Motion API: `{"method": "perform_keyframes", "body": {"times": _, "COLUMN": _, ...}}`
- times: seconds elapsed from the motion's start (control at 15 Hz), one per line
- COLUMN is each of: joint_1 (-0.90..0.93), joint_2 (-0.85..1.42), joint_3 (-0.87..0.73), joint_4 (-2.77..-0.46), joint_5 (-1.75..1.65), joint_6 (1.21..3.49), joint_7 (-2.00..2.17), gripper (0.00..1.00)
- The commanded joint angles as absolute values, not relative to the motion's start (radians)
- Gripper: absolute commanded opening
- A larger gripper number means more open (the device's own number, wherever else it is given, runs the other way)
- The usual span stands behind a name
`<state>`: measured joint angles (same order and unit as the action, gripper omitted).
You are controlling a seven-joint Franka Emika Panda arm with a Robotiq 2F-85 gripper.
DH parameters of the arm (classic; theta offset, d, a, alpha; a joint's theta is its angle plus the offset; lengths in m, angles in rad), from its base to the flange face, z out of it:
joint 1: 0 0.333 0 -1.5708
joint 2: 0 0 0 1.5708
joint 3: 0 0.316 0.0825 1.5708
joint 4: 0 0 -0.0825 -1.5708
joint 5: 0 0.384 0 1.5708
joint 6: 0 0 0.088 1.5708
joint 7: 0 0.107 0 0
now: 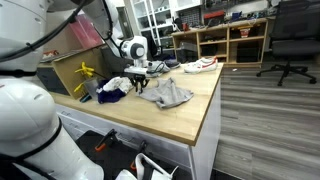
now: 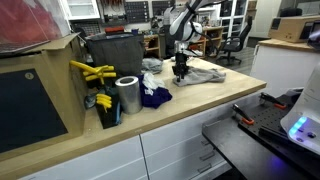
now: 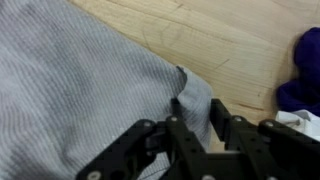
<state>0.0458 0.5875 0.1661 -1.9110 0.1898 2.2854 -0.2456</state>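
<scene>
A grey ribbed cloth (image 3: 80, 80) lies rumpled on the wooden tabletop (image 3: 240, 40); it shows in both exterior views (image 1: 170, 95) (image 2: 207, 74). My gripper (image 3: 198, 108) points steeply down at the cloth's edge, and a raised fold of the fabric fills the gap between its two black fingers (image 3: 218, 112). In both exterior views the gripper (image 1: 139, 82) (image 2: 180, 72) stands low on the table at the end of the cloth nearest a dark blue cloth (image 1: 112, 92) (image 2: 155, 97).
A white garment (image 1: 200, 65) lies against the dark blue cloth. A metal can (image 2: 127, 95), yellow tools (image 2: 92, 72) and a dark bin (image 2: 112, 50) stand along the back. The blue cloth (image 3: 302, 70) is close beside the gripper.
</scene>
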Motion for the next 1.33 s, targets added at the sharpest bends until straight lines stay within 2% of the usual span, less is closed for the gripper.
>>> {"method": "perform_keyframes", "body": {"times": 0.0, "joint_1": 0.036, "joint_2": 0.594, "joint_3": 0.177, "joint_4": -1.902, "joint_5": 0.208, "joint_6": 2.294, "joint_7": -0.234, "gripper": 0.07}}
{"method": "perform_keyframes", "body": {"times": 0.07, "joint_1": 0.037, "joint_2": 0.592, "joint_3": 0.179, "joint_4": -1.905, "joint_5": 0.208, "joint_6": 2.293, "joint_7": -0.235, "gripper": 0.01}}
{"method": "perform_keyframes", "body": {"times": 0.13, "joint_1": 0.037, "joint_2": 0.587, "joint_3": 0.182, "joint_4": -1.909, "joint_5": 0.21, "joint_6": 2.293, "joint_7": -0.238, "gripper": 0.0}}
{"method": "perform_keyframes", "body": {"times": 1.27, "joint_1": 0.094, "joint_2": 0.549, "joint_3": 0.271, "joint_4": -1.863, "joint_5": 0.319, "joint_6": 2.273, "joint_7": -0.13, "gripper": 0.01}}
